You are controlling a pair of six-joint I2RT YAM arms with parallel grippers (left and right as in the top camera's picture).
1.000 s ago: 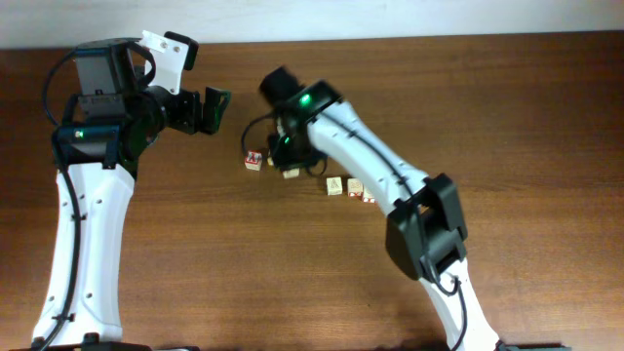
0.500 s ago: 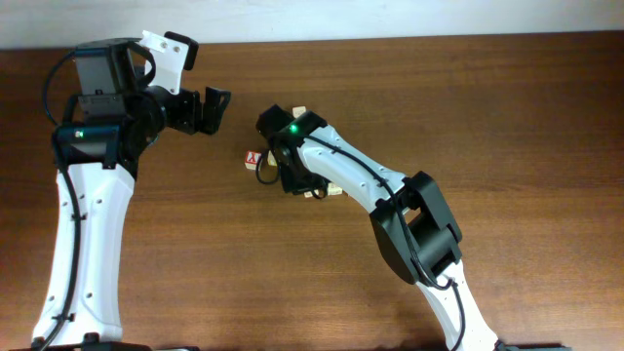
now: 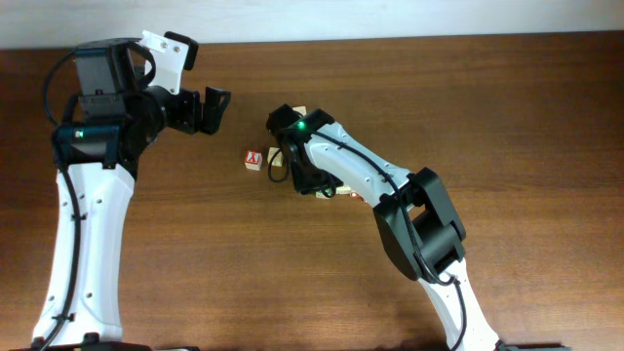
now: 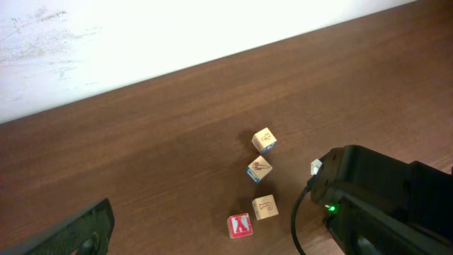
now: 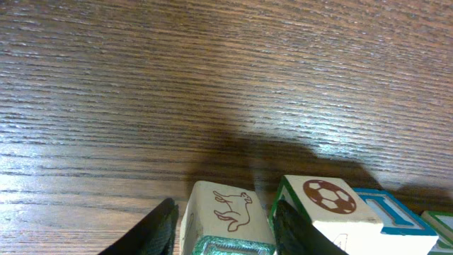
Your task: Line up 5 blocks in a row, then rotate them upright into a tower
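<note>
In the right wrist view a light-wood block point(image 5: 228, 210) with a brown animal outline on top and a green-marked front face sits between my right gripper's point(image 5: 226, 230) fingers. The jaws are open, with a thin gap at the left finger point(image 5: 157, 228). Right beside it stands a block with a football picture point(image 5: 330, 200). From overhead the right gripper point(image 3: 310, 181) points down over the row, hiding most of it. The left wrist view shows three more pale cubes: point(image 4: 264, 139), point(image 4: 259, 169) and a "J" cube point(image 4: 265, 207). My left gripper point(image 3: 210, 109) hangs open, well left of them.
A cube with a red "Y" point(image 3: 253, 159) sits beside the "J" cube left of the right gripper and shows in the left wrist view too point(image 4: 240, 225). A blue-marked cube point(image 5: 382, 212) follows the football block. The white wall point(image 4: 141, 35) borders the table's far edge.
The right wrist has swung down and slightly right over the row of blocks, and its jaws have widened. The left arm has not moved.
</note>
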